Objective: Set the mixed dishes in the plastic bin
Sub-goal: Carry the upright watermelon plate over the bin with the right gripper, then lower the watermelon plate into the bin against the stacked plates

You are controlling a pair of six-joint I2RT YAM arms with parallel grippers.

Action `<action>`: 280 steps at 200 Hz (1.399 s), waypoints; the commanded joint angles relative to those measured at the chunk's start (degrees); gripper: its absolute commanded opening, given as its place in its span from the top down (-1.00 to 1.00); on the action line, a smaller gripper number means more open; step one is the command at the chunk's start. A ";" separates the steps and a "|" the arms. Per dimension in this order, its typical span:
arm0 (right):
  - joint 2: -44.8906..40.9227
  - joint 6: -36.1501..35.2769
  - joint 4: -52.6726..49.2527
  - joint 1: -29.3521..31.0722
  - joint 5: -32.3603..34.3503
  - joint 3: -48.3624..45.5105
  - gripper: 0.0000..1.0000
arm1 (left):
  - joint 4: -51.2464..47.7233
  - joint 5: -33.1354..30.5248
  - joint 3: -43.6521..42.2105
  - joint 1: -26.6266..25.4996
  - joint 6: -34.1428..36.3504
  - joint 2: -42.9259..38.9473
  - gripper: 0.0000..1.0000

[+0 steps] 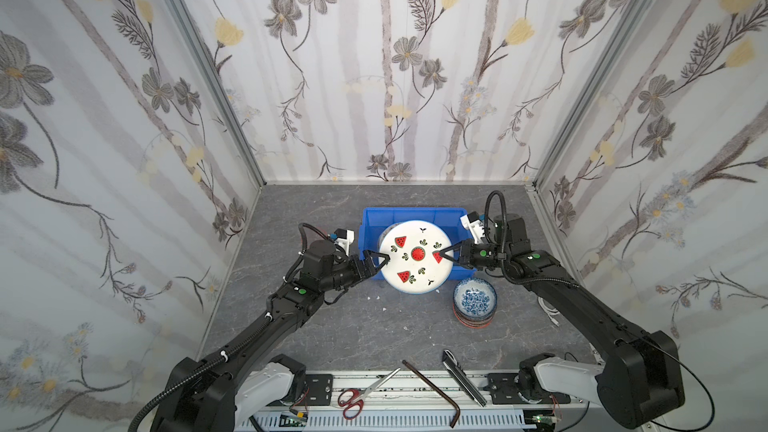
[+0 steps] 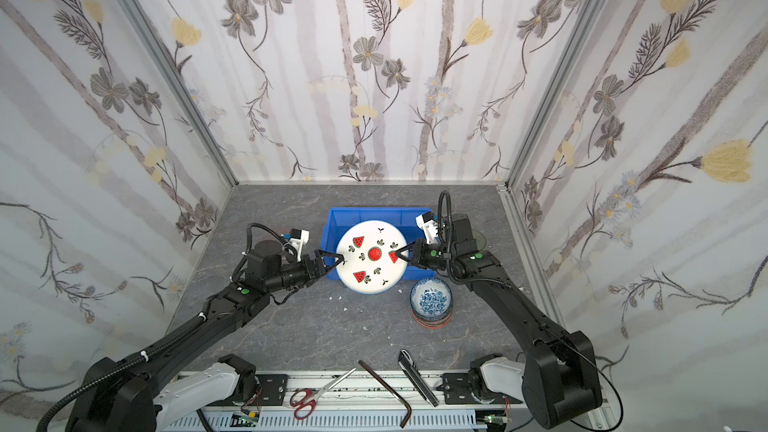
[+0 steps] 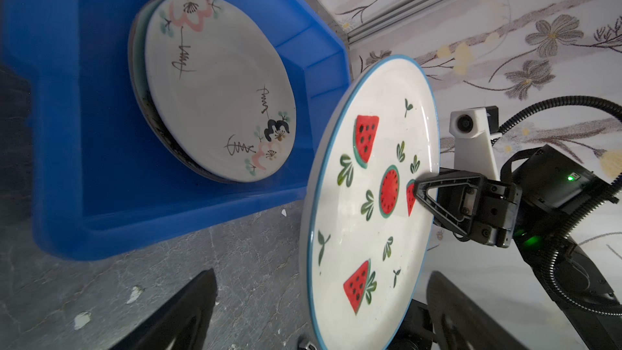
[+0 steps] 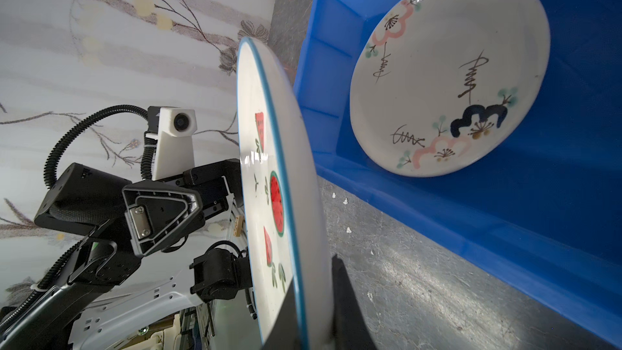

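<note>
right fingers (image 1: 451, 249): clenched on watermelon plate (image 1: 417, 257) rim
left fingers (image 1: 377, 253): released, flanking opposite rim
plastic bin (image 1: 415, 214): under plate's far half

Red-handled scissors (image 1: 368, 388), bent brown rod (image 1: 432, 386), flat metal bar (image 1: 464, 380), white cable (image 1: 547, 310), grey marbled tabletop (image 1: 332, 326), floral walls (image 1: 374, 76)

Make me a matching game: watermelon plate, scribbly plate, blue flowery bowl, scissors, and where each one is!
Things:
1. watermelon plate
2. scribbly plate
3. blue flowery bowl
4. scissors

Places:
A. on top of the bowl stack on the table
B. at the front rail
C. held in the air by the right gripper
D. lying in the blue bin

Pairs: 1-C, 2-D, 3-A, 4-B
</note>
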 commanded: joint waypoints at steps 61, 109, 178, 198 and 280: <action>14.27 -3.11 0.32 -2.31 0.05 13.11 1.00 | -8.83 -5.11 1.97 3.22 3.86 -4.36 -1.00; 22.87 -4.08 -0.02 -2.48 0.36 18.71 1.00 | -10.52 -4.92 1.43 4.71 4.21 -6.46 -1.00; 30.32 -1.75 3.66 -2.40 -0.30 22.31 1.00 | -11.50 -4.74 0.82 5.79 4.63 -6.92 -1.00; 31.52 -1.29 4.80 -2.31 -0.61 22.19 1.00 | -11.54 -4.81 0.72 5.92 4.81 -6.74 -1.00; 34.78 -0.09 8.42 -2.22 -1.00 20.16 1.00 | -11.68 -5.29 0.12 6.06 4.57 -6.92 -1.00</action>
